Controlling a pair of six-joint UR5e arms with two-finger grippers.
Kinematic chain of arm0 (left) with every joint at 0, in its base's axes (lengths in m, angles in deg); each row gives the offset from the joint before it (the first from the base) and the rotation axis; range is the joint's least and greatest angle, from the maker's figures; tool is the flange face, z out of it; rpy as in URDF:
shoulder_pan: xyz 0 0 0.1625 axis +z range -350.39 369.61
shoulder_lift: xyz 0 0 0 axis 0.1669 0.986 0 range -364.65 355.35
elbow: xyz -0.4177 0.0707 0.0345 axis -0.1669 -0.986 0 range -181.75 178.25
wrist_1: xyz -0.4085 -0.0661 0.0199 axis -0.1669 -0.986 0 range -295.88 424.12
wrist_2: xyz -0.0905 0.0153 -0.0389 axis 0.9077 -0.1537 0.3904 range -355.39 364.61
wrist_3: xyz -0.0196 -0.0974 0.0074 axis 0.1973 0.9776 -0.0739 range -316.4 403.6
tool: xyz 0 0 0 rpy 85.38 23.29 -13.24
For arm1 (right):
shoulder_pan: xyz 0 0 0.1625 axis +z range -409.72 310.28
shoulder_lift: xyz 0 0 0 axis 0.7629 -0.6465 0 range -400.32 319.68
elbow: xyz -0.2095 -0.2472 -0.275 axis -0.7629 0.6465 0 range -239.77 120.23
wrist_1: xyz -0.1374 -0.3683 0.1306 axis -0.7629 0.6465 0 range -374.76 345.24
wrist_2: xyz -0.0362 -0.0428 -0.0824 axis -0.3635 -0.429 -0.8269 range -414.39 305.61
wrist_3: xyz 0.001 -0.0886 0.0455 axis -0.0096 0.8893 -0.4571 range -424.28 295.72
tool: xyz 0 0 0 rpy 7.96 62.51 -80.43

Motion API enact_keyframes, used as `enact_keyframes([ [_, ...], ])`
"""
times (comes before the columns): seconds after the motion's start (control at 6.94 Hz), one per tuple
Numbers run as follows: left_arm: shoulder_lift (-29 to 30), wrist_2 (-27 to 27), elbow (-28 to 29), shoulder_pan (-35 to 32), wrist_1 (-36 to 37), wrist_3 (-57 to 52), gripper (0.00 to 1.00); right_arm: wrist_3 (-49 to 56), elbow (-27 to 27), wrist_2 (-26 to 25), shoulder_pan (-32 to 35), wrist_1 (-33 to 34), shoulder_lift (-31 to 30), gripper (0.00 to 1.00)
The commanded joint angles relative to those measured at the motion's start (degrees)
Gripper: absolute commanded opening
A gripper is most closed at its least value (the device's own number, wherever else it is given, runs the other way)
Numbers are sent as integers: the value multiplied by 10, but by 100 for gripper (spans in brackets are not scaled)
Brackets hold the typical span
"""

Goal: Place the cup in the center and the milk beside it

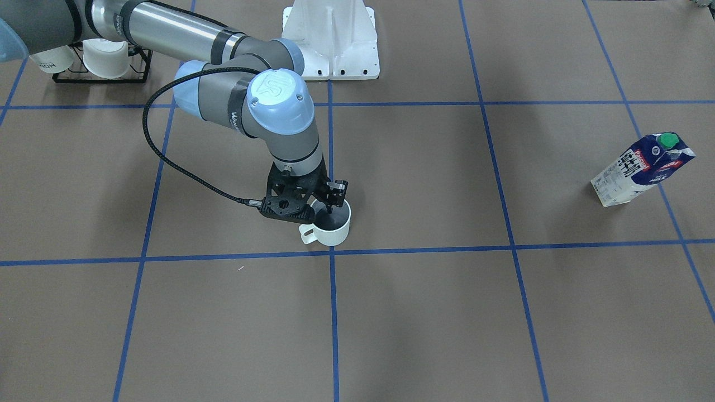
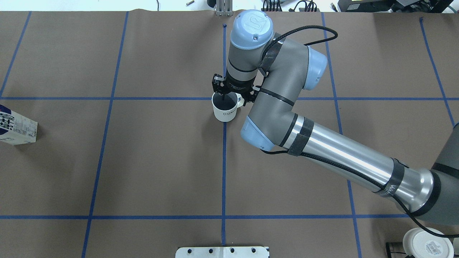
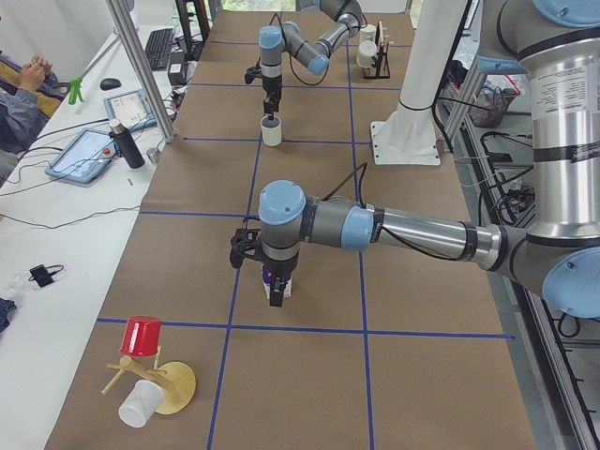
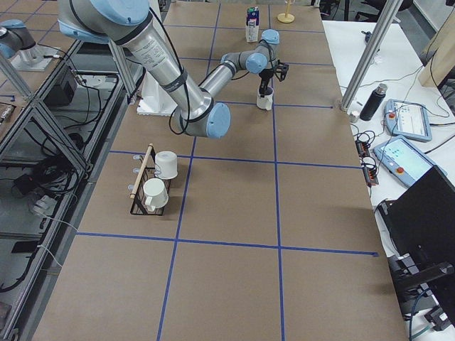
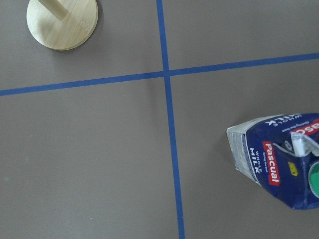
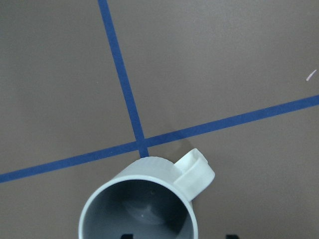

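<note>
Across the brown taped table (image 1: 447,312) we find the cup (image 1: 333,230) standing at the centre cross, the right gripper (image 1: 319,212) spread astride its wall, so next the far-off milk (image 1: 642,167) needs fetching by the left gripper (image 3: 275,281), whose grip is open.

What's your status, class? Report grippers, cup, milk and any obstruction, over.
Right gripper open, straddling cup wall by centre cross. Left gripper raised near milk, open. Milk upright, far from cup. No obstacle seen between them.

Your overhead and front-facing cameras look down from opposite sides; both show the cup (image 2: 225,113) mid-frame.
</note>
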Motion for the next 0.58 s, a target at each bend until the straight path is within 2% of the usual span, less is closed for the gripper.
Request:
enact_keyframes([
  [0.0,40,10,-4,64,-49,177,97,15,-126,33,36,45,-87,100],
  [0.14,49,9,-4,83,-50,210,98,42,-201,36,54,46,-161,100],
  [0.43,50,7,13,94,-49,214,98,77,-256,49,78,46,-234,100],
])
